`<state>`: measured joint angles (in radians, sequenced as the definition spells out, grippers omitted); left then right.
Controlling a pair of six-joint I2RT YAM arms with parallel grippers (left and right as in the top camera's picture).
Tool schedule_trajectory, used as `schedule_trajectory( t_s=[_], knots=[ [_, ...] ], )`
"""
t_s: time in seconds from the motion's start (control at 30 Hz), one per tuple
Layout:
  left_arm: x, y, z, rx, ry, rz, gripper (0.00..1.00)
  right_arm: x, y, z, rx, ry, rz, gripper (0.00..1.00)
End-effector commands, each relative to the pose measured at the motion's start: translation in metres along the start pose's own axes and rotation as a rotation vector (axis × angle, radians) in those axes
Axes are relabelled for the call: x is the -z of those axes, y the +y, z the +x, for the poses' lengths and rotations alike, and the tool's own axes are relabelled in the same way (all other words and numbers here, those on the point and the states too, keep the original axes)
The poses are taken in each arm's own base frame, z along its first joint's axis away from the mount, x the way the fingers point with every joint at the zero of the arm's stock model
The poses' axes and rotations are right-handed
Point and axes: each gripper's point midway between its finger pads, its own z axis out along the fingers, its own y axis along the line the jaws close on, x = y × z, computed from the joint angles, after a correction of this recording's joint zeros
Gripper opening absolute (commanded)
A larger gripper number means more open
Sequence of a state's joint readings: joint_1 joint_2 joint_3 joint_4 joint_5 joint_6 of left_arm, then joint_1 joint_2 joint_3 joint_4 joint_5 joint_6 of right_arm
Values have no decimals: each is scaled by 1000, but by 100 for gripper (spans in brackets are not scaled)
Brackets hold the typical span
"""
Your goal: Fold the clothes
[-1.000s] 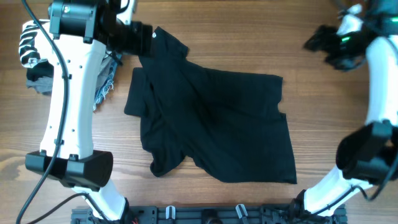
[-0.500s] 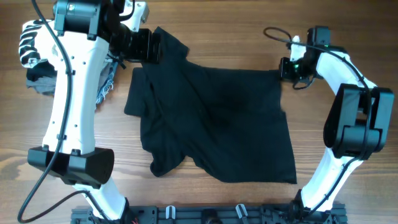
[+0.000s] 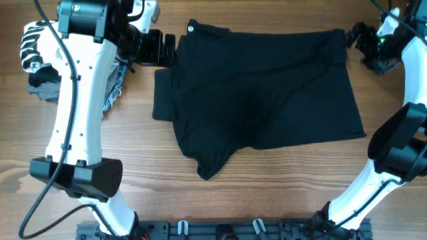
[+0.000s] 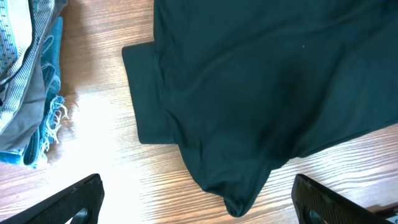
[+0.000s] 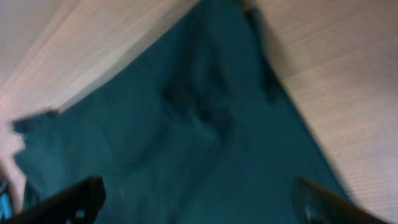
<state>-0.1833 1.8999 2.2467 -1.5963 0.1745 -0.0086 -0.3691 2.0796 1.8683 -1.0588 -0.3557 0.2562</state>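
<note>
Spreading stage, with no fold made yet.
At left pincer [image 3: 165, 50]: set wide, gripping nothing, just beside far left edge of clothes [image 3: 260, 87]. At right pincer [image 3: 352, 37]: likewise wide and empty, just beside far right corner. Laid mostly flat on far half of table [image 3: 267, 200], with near left part bunched. Judged early: spreading about done; smoothing and every fold outstanding. Hard to read owing to blur in right wrist view; partly hidden behind left arm, pile [image 3: 41, 85].

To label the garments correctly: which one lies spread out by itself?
The black garment, spread out wide; the striped, grey and denim ones are bunched in a pile beside it.
</note>
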Motion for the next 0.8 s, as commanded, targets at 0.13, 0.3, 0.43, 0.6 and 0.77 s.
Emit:
schedule_trajectory(
  t_s=[0.13, 0.3, 0.43, 0.6, 0.77],
  knots=[
    [-3, -2, 16, 6, 74, 10, 96, -26, -133, 80, -452, 113, 416, 100],
    [-3, -1, 21, 9, 95, 2, 95, -38, -178, 122, -530, 208, 410, 94],
    [-4, -6, 23, 19, 105, 32, 90, -51, -169, 131, -506, 230, 328, 10],
    [-16, -19, 36, 44, 178, 125, 82, 34, -170, 92, -518, 51, 323, 4],
    [-30, -57, 64, -44, 274, 156, 72, 94, -162, 80, -498, -127, 319, 23]
  ],
)
